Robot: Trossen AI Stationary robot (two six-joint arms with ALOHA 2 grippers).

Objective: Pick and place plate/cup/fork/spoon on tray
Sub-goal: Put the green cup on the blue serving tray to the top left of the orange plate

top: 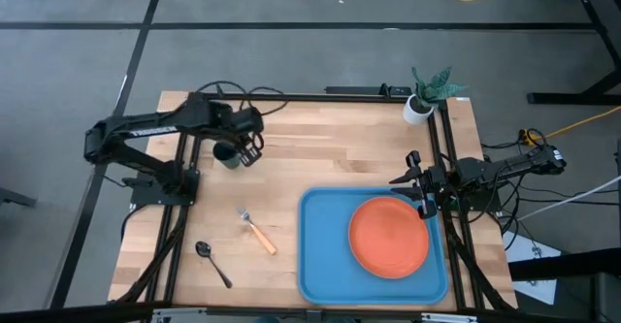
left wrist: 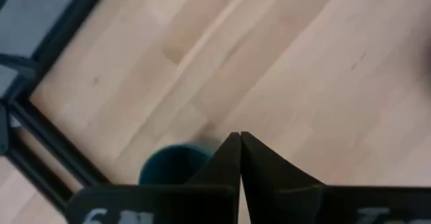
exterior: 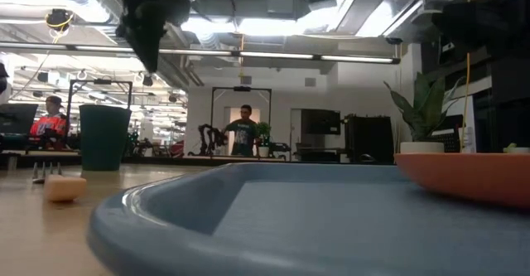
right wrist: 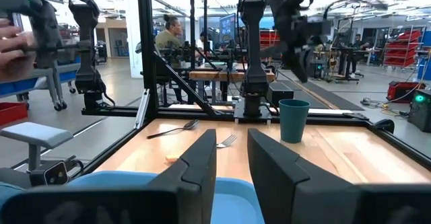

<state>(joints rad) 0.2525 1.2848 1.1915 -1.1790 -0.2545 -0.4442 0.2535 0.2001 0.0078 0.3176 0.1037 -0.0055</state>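
Note:
The orange plate (top: 388, 236) lies flat in the right half of the blue tray (top: 320, 265), which sits at the table's near right. The teal cup (top: 226, 154) stands upright on the table at the far left. The fork (top: 257, 231) and the dark spoon (top: 212, 260) lie on the wood left of the tray. My left gripper (left wrist: 240, 136) is shut and empty, hovering above the table just beside the cup (left wrist: 172, 165); the low view shows it well above the cup's rim (exterior: 104, 108). My right gripper (right wrist: 232, 143) is open and empty at the tray's far right edge, pointing toward the table's left.
A white pot with a green plant (top: 419, 108) stands at the table's far right corner. Black frame rails run along the table's left and right sides. Bare wood lies between the cup and the tray. People show in the room behind the table.

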